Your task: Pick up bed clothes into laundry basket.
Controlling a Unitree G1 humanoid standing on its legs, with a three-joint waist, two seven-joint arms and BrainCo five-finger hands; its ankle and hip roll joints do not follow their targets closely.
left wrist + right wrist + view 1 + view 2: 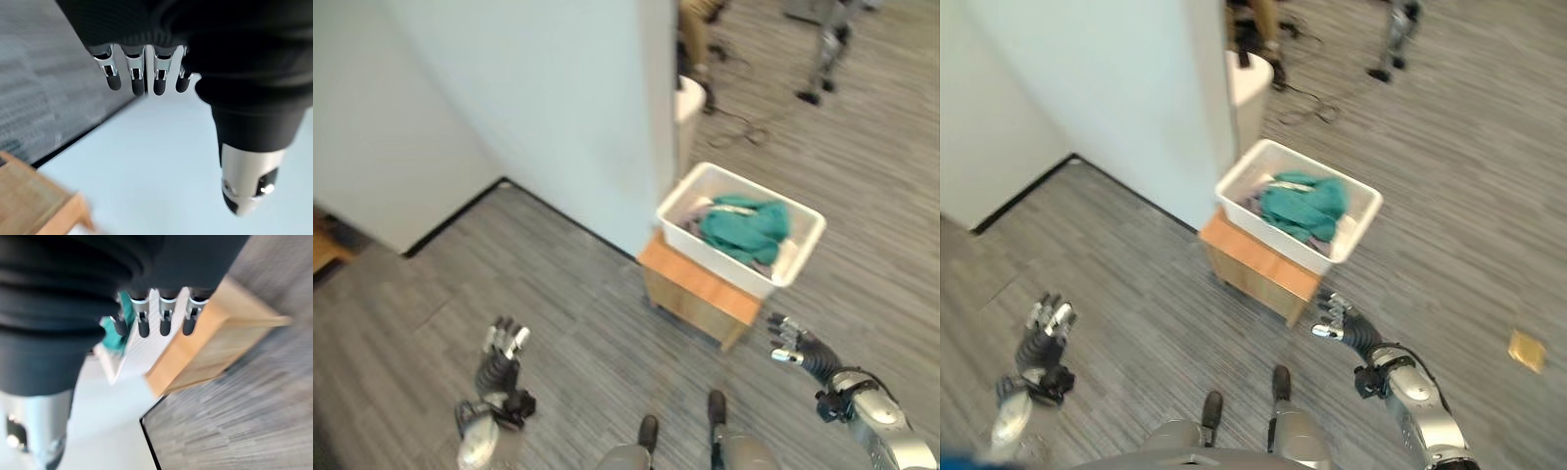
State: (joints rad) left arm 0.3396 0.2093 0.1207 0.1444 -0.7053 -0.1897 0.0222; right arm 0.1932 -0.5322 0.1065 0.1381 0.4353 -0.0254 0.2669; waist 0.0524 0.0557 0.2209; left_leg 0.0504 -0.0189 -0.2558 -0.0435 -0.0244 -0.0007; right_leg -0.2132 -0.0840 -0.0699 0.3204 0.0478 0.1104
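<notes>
A white laundry basket (803, 257) stands on a low wooden stand (695, 290). Teal clothes (747, 226) lie inside it on top of some pale and purplish cloth. My right hand (796, 345) hangs low, just right of the stand's near corner, fingers straight and holding nothing; its wrist view looks past the fingers (165, 318) at the basket (139, 345) and the stand (205, 352). My left hand (501, 357) is low over the grey floor at the left, well away from the basket, fingers (137, 78) straight and empty.
A tall pale wall panel (548, 108) rises right behind the basket and stand. A white round bin (688, 100) sits past the panel's edge, with cables (744, 127) on the floor beyond. Grey wood-look flooring (578, 323) lies open on the left and right.
</notes>
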